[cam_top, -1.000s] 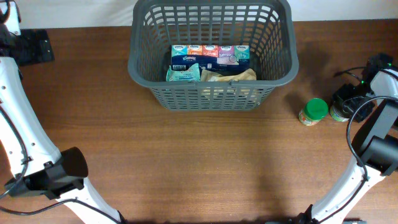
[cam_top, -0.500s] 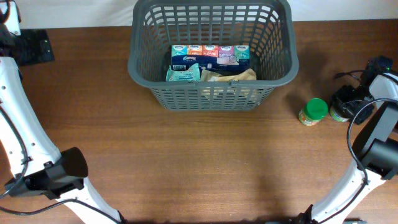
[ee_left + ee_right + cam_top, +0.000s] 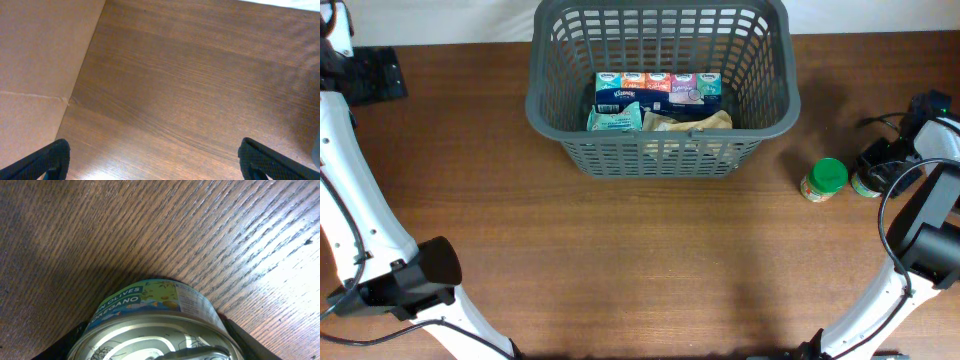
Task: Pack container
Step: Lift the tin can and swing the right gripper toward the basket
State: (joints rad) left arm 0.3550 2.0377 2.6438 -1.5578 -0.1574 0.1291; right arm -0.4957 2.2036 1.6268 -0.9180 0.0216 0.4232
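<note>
The container (image 3: 534,104), a large dark grey lattice basket, stands at the back middle of the table. It holds a row of tissue packs (image 3: 658,90), a teal pouch (image 3: 614,120) and a tan packet (image 3: 690,122). My right gripper (image 3: 876,170) is at the far right, low over a small tin can (image 3: 863,184). In the right wrist view the olive tin can (image 3: 150,310) fills the space between my fingers (image 3: 150,347), which press on both its sides. My left gripper (image 3: 365,75) is at the far left back, open and empty over bare wood (image 3: 152,160).
A green-lidded jar (image 3: 825,179) stands upright just left of the tin can, in front of the basket's right corner. A brown cardboard surface (image 3: 40,55) borders the table on the left side of the left wrist view.
My right gripper has shifted slightly at the tin can. The can, jar, basket and left arm have not moved.
</note>
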